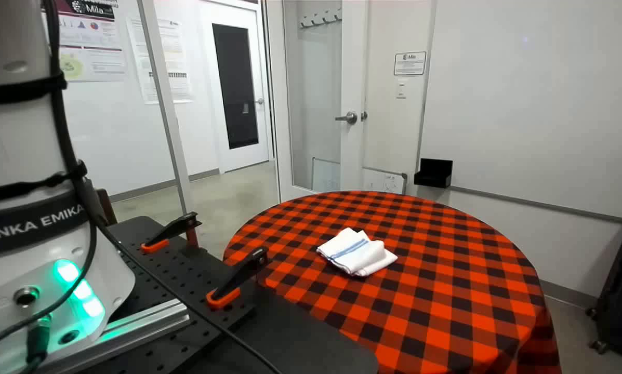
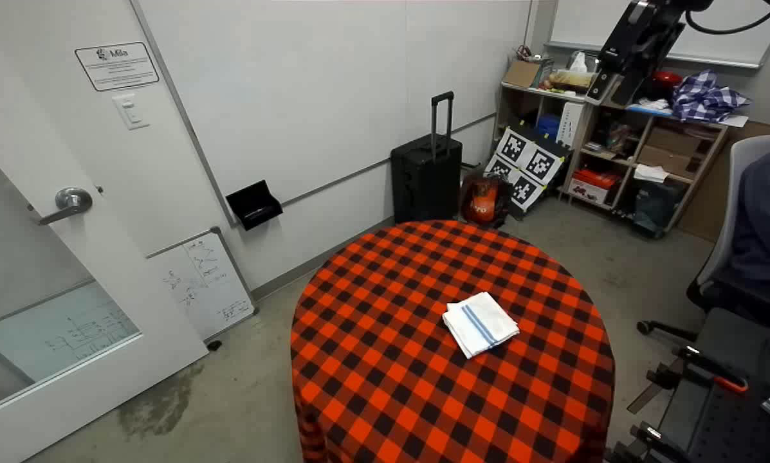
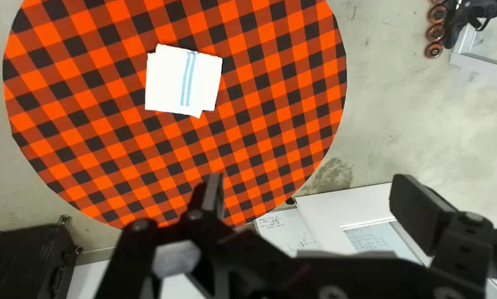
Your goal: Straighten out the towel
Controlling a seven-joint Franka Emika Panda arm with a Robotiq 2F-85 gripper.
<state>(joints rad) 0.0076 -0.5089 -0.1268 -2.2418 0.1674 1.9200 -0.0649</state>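
The towel is a white cloth [image 1: 356, 253] with blue stripes, folded into a small layered square. It lies on a round table with a red and black checked cloth [image 1: 435, 317]. The towel also shows in an exterior view [image 2: 481, 325] and in the wrist view [image 3: 177, 83], where its layers are offset at the corners. In the exterior view with the shelves, my gripper [image 2: 610, 93] is high up at the top right, well apart from the towel. In the wrist view my gripper [image 3: 308, 185] has its fingers wide apart with nothing between them.
Black clamps with orange pads [image 1: 233, 283] stick up along the edge of the black mounting table [image 1: 300, 332] beside the round table. A chair [image 2: 725, 212] with a seated person stands near the base. A black suitcase [image 2: 423, 180] and shelves [image 2: 642, 148] stand behind.
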